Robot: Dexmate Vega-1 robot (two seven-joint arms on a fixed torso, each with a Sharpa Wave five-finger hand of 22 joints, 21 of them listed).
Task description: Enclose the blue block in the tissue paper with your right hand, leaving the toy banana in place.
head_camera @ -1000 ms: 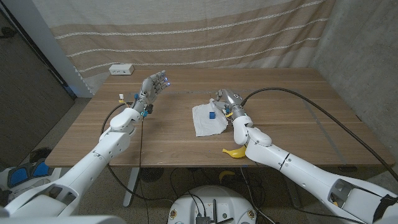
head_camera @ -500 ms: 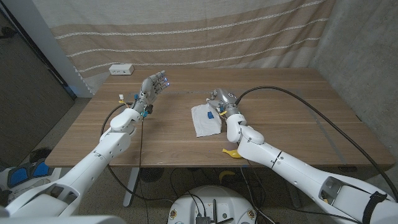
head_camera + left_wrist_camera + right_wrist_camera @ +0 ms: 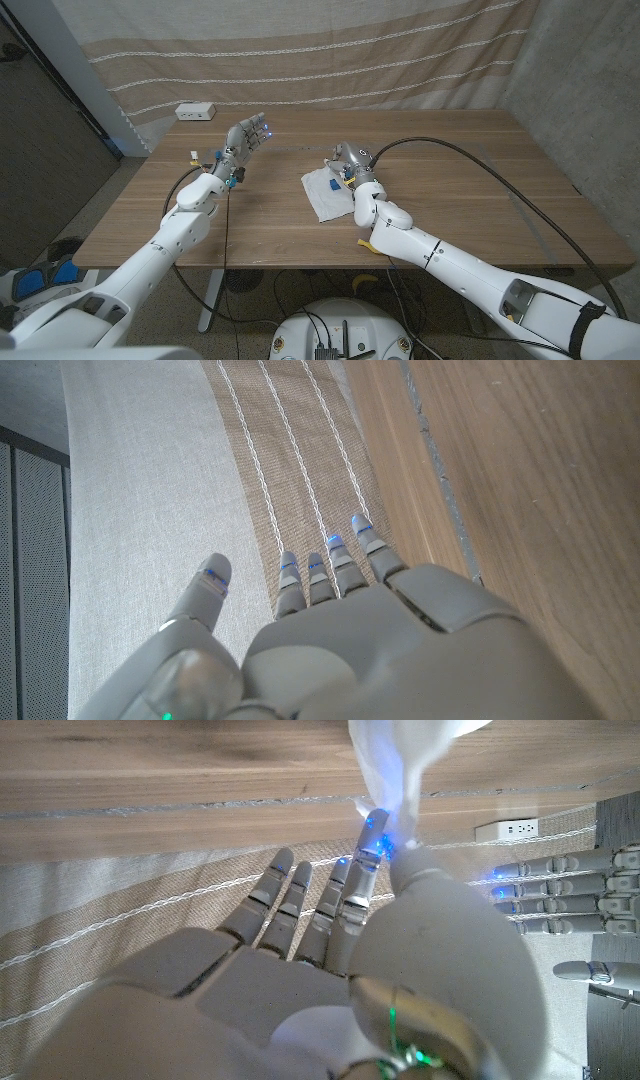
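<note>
The white tissue paper (image 3: pixel 322 195) lies crumpled at the table's middle. My right hand (image 3: pixel 347 161) is over its far edge and pinches a corner of it between thumb and finger; the right wrist view shows that lifted tissue corner (image 3: pixel 398 755) at the fingertips. The small blue block (image 3: pixel 335 184) sits on the tissue just under the hand. A tip of the yellow toy banana (image 3: pixel 364 243) shows near the front edge, mostly hidden by my right forearm. My left hand (image 3: pixel 247 136) is raised over the table's left part, fingers apart, holding nothing.
A white power strip (image 3: pixel 195 112) lies at the far left corner. A striped curtain (image 3: pixel 320 60) hangs behind the table. Bare wood lies to the right of the tissue. In the right wrist view my left hand (image 3: pixel 565 890) shows at the edge.
My right hand has moved left with the tissue corner, and the tissue's left edge has shifted left. The left hand has not moved.
</note>
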